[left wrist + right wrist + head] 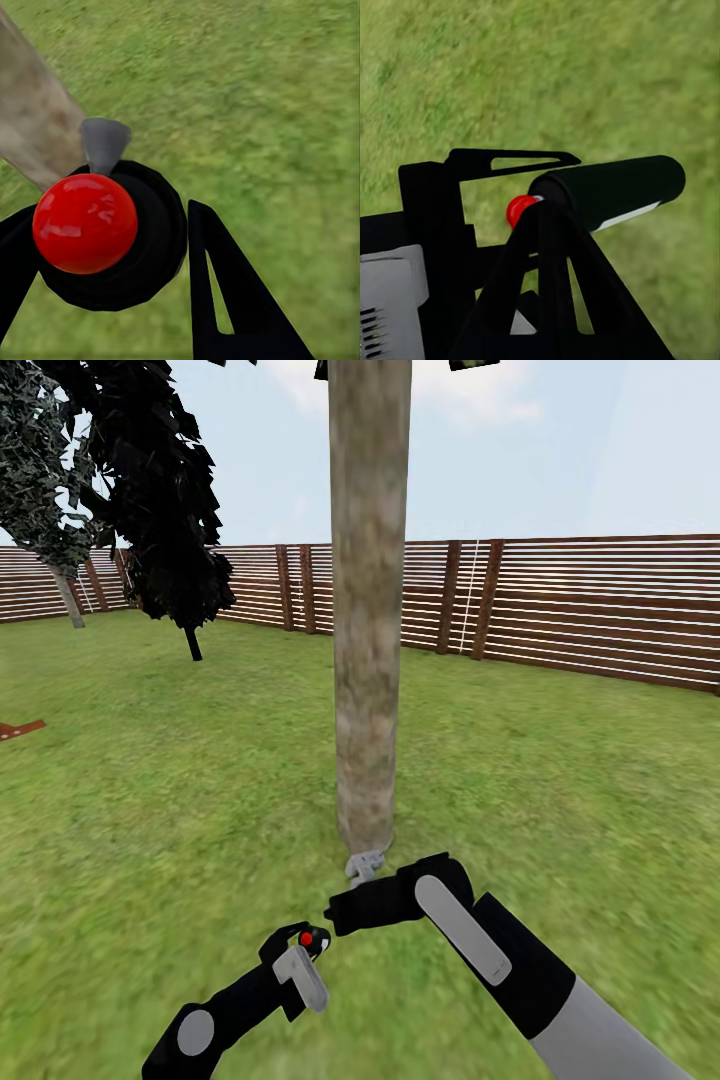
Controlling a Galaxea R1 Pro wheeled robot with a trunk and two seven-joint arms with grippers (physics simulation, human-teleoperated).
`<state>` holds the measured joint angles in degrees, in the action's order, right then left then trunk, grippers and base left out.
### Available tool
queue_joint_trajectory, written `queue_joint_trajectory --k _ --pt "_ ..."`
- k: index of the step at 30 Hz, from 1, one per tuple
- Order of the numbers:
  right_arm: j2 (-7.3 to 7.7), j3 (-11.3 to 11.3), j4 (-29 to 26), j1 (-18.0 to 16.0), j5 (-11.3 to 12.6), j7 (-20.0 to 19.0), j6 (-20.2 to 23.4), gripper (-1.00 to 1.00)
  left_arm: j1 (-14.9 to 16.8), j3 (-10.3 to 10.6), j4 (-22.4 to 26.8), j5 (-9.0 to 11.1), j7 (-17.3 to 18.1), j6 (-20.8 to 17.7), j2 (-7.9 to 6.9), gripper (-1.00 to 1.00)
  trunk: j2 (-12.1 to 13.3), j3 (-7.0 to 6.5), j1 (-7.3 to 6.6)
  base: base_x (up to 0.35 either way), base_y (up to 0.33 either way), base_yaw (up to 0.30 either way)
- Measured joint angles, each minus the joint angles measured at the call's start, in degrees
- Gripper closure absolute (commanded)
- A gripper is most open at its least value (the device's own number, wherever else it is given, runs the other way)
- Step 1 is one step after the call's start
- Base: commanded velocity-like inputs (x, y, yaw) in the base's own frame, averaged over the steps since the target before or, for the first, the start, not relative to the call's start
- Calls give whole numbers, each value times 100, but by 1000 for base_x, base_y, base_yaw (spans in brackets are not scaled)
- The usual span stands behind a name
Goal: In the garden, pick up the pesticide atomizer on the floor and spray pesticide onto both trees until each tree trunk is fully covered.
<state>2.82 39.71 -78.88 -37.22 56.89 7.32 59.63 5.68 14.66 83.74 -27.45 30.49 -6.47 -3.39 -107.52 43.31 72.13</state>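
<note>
Black fingers (pixel 544 247) of the left gripper (pixel 529 191) are clamped around a slim dark bottle with a pale stripe, the pesticide atomizer (pixel 611 191), lying sideways over blurred green grass (pixel 547 67). In the head view the right gripper (pixel 345 910) sits low at the centre of the frame. Just to its lower left, the left gripper (pixel 300 950) holds the atomizer, a glossy red ball on its round black end showing between the dark fingers. Directly above both, a thick mottled grey-brown tree trunk (pixel 368 610) rises through the top edge. Beyond it runs a horizontal-slat wooden fence (pixel 590 605), with dark-leaved bushes (pixel 150 490) at the upper left.
</note>
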Motion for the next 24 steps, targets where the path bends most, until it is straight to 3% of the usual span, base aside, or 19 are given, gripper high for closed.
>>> queue_joint_trajectory --k 24 --pt "-13 0 2 1 0 -1 0 100 0 6 -1 1 0 18 0 100 0 0 0 0 0 0"
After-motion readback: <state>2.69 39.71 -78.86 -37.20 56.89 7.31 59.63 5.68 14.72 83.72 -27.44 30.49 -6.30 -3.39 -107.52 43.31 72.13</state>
